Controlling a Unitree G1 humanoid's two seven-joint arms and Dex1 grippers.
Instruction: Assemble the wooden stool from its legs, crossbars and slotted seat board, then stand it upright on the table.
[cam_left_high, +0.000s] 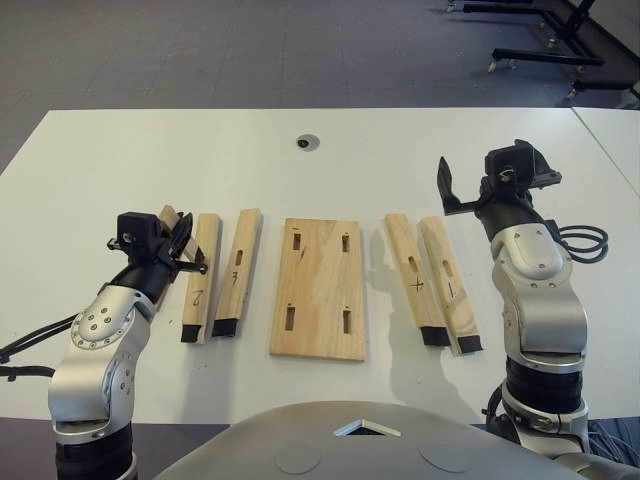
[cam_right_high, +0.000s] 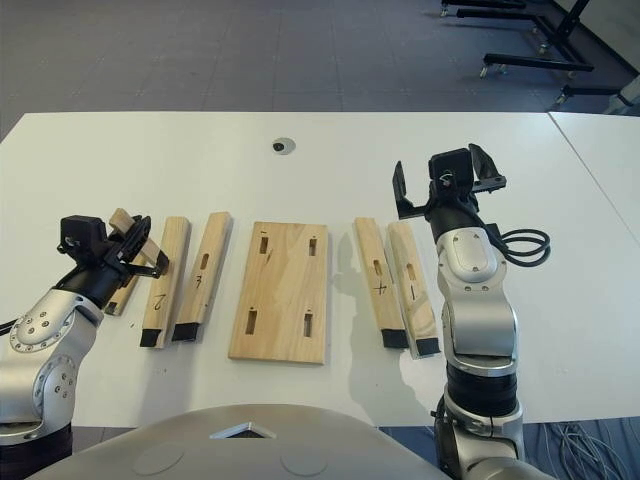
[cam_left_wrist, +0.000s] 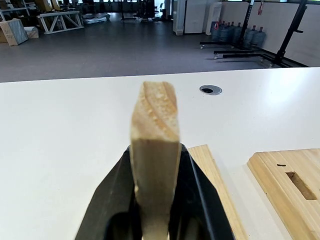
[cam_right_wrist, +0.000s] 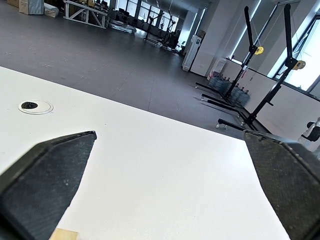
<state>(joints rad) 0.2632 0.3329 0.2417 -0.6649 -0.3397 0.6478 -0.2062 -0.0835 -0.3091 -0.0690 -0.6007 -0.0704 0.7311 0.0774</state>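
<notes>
Left gripper (cam_left_high: 183, 247) fingers clamped on crossbar (cam_left_wrist: 155, 135), left of seat board (cam_left_high: 318, 290). Right gripper (cam_right_wrist: 170, 170) fingers spread wide above bench (cam_left_high: 150, 150).

You have the seat board (cam_left_high: 317, 288) mid-surface (cam_left_high: 120, 160), with the cable port (cam_left_high: 307, 142) behind it. To its left lie the inner left leg (cam_left_high: 238, 270) and the outer left leg (cam_left_high: 201, 275). To its right lie the inner right leg (cam_left_high: 413, 275) and the outer right leg (cam_left_high: 449, 285). Farthest left, the left tool (cam_left_high: 180, 245) grips a wooden piece (cam_left_wrist: 155, 130) just beside the outer left leg. The right tool (cam_left_high: 495, 180) hangs behind the right pair.
</notes>
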